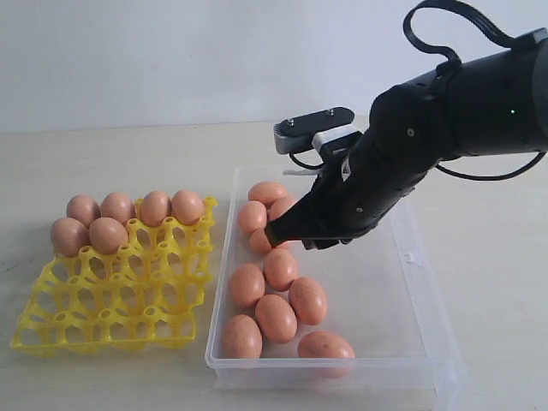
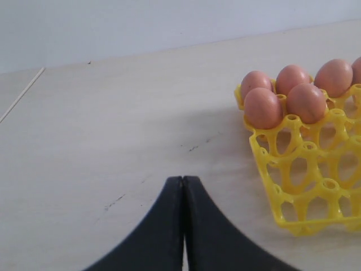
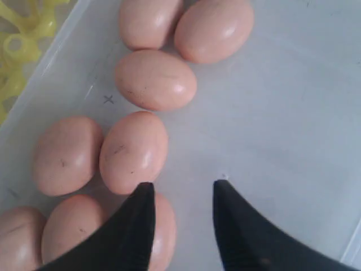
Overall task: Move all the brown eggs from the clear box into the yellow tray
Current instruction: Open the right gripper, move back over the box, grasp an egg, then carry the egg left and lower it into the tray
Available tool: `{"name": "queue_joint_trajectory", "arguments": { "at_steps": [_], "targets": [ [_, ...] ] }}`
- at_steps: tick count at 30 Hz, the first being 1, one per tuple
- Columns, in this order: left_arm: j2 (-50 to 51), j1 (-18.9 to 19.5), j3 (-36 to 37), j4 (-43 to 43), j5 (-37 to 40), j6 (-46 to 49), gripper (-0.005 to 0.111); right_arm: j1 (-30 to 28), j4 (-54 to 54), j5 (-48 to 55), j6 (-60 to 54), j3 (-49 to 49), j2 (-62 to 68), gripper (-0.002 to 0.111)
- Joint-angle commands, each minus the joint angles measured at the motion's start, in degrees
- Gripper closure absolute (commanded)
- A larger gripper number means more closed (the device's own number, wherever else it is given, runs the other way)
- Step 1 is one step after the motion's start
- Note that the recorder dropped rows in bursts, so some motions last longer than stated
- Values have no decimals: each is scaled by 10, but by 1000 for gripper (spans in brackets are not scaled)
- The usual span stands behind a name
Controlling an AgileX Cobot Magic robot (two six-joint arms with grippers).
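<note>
The yellow tray [image 1: 111, 300] lies on the left with several brown eggs [image 1: 128, 210] in its far cups; its near cups are bare. To its right, the clear box [image 1: 377, 282] holds several brown eggs [image 1: 276, 318] along its left side. My right gripper [image 1: 276, 235] reaches down into the box over the far cluster. In the right wrist view the right gripper [image 3: 183, 186] is open above the box floor [image 3: 271, 113], one finger [image 3: 138, 226] overlapping an egg [image 3: 164, 231], another egg [image 3: 133, 152] just beyond the tips. My left gripper [image 2: 183, 178] is shut and empty over bare table beside the tray [image 2: 293, 186].
The pale table [image 1: 479, 240] runs around the tray and the box. The box's right half is bare plastic. My right arm's black body [image 1: 445, 111] and cable hang over the box's far right corner. A wall stands behind the table.
</note>
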Motion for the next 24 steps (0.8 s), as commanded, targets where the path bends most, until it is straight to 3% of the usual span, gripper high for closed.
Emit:
{"name": "queue_joint_trajectory", "arguments": {
  "at_steps": [1,22,24],
  "targets": [
    [-3,-3,-2,-1,-5,-3,107,-3,36,10,-7,2,-5,52],
    [-3,-3,-2,-1,-5,-3,107,22,99,31,-22,2,85,52],
    [-3,-3,-2,-1,-5,-3,107,22,99,23,-33,2,93,70]
  ]
}}
